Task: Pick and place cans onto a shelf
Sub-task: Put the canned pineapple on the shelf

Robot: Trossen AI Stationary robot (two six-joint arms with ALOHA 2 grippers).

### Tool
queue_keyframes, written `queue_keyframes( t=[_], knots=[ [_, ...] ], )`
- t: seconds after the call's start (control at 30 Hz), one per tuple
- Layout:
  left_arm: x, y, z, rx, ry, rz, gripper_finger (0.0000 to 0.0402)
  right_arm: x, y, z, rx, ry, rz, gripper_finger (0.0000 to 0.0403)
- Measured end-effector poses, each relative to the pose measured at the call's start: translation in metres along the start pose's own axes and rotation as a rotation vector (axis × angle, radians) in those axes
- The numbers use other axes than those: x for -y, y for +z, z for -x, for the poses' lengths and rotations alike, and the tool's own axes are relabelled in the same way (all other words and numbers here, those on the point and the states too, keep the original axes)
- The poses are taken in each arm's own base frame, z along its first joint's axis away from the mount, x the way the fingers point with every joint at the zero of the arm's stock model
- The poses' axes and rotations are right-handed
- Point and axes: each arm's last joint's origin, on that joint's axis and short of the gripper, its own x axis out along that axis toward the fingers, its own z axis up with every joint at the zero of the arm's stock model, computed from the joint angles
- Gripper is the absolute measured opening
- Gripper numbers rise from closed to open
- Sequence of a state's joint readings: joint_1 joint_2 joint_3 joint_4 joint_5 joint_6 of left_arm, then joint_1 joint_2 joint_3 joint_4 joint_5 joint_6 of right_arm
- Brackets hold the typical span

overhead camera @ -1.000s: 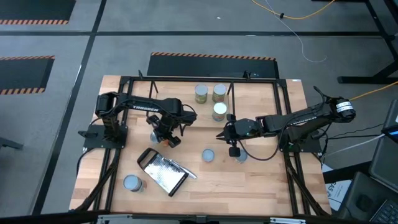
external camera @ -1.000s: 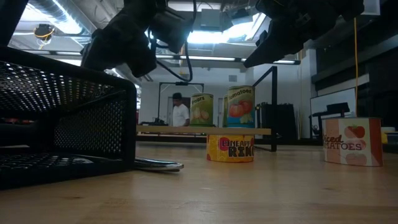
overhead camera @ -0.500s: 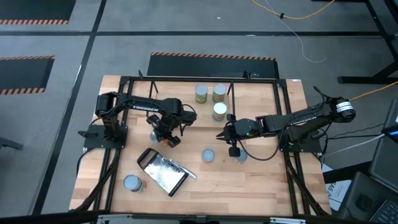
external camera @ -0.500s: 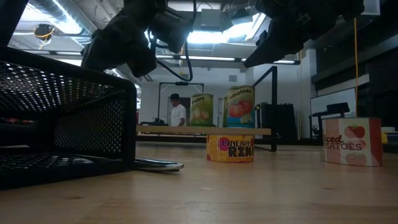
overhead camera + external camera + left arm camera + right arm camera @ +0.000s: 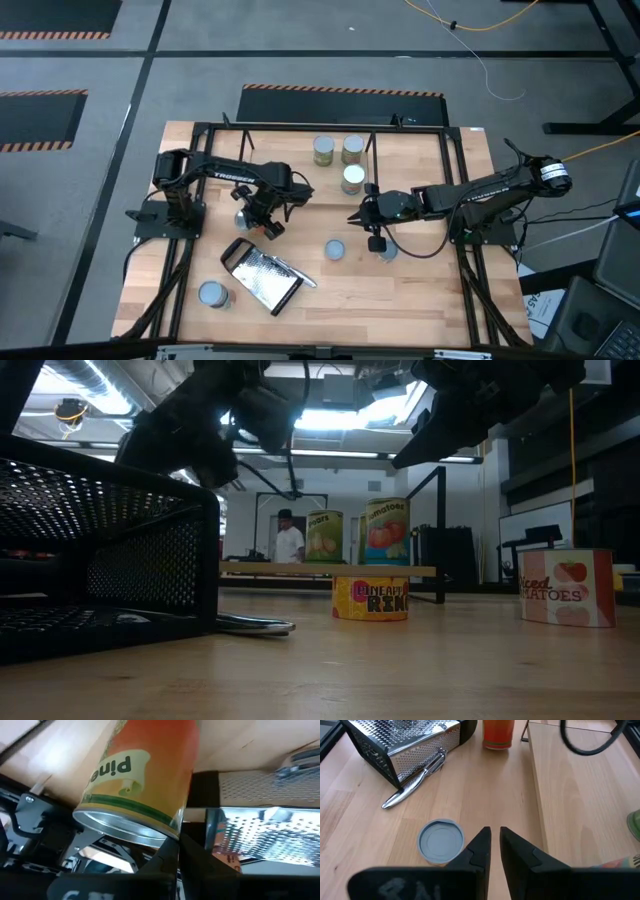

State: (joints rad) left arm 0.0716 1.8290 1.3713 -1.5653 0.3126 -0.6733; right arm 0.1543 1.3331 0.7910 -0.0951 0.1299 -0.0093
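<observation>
The orange-labelled pineapple can with silver end (image 5: pixel 145 780) stands by my shut, empty left gripper (image 5: pixel 262 212), upright on the table, just beside the perforated metal grater with black handle (image 5: pixel 262 275). My right gripper (image 5: pixel 491 845) (fingers nearly together, holding nothing) hovers near the short blue-grey-topped can (image 5: pixel 440 841), beside the light wooden shelf board (image 5: pixel 570 790).

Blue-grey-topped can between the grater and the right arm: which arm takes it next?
Right, probably. The right gripper is empty and nearly shut, close beside the blue-grey-topped can. The left gripper is empty too, shut beside an orange pineapple-label can.
</observation>
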Motion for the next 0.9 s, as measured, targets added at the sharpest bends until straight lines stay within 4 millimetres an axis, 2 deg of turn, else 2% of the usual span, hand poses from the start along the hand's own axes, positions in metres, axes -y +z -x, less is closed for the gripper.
queue_keyframes(
  t=[0.13, 0.5, 0.9],
  knots=[
    [0.0001, -0.0011, -0.0065, -0.017, 0.016, 0.0, 0.0, 0.0, 0.0, 0.0, 0.0, 0.0, 0.0, 0.0045],
    [0.0012, 0.0007, -0.0065, 0.003, 0.007, -0.009, 0.0001, 0.0, 0.0, 0.0, 0.0, 0.0, 0.0, 0.0045],
    [0.0015, 0.0019, -0.0064, 0.021, 0.012, -0.015, 0.0042, 0.0, 0.0, 0.0, 0.0, 0.0, 0.0, 0.0045]
  ],
)
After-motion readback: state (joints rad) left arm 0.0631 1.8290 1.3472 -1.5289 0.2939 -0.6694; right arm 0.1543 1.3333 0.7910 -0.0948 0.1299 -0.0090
